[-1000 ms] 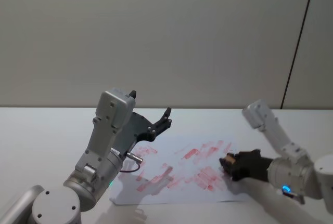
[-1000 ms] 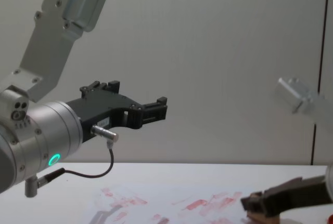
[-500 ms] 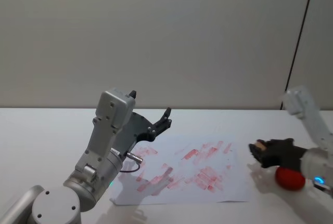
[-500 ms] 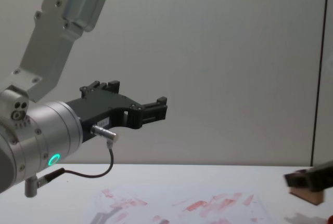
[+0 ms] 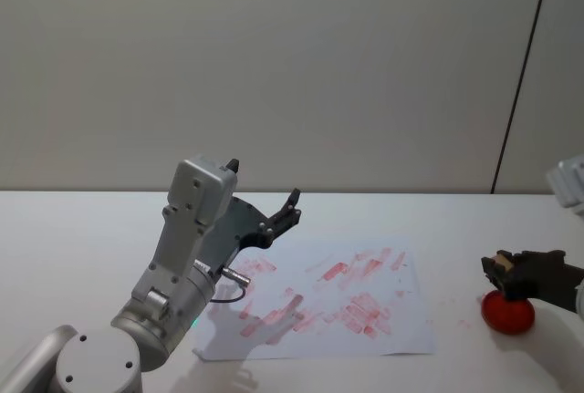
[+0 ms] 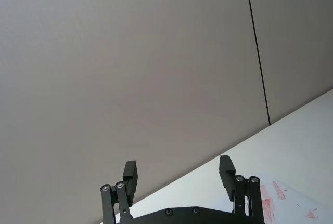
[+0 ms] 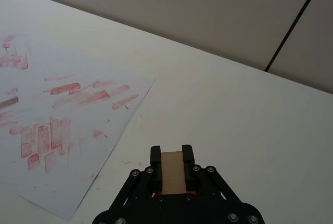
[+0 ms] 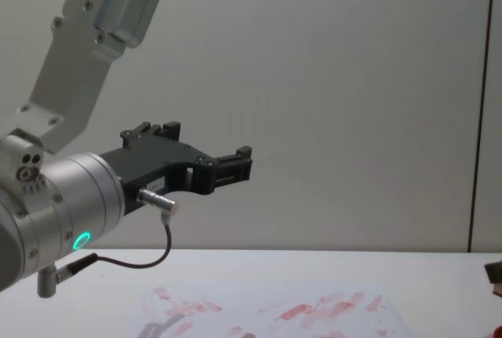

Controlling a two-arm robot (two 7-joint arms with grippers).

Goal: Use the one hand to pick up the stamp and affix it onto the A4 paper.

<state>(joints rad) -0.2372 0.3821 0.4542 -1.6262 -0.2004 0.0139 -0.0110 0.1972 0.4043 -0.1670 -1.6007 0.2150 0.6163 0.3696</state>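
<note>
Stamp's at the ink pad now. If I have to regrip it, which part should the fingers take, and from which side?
Take the stamp by its two flat opposite wooden sides, as the right gripper holds it now above the red ink pad. Those parallel faces suit the flat fingers. Coming from above is probably best, since it leaves the underside free to press on the A4 paper. The left gripper is parked, raised.

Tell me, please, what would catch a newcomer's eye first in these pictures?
Probably the A4 paper lying flat on the white table, covered with red-pink rectangular prints and smears. Next, the left claw held open in the air over the sheet's far left corner. At the right edge, off the paper, the right claw grips a wooden stamp just above a red ink pad.
</note>
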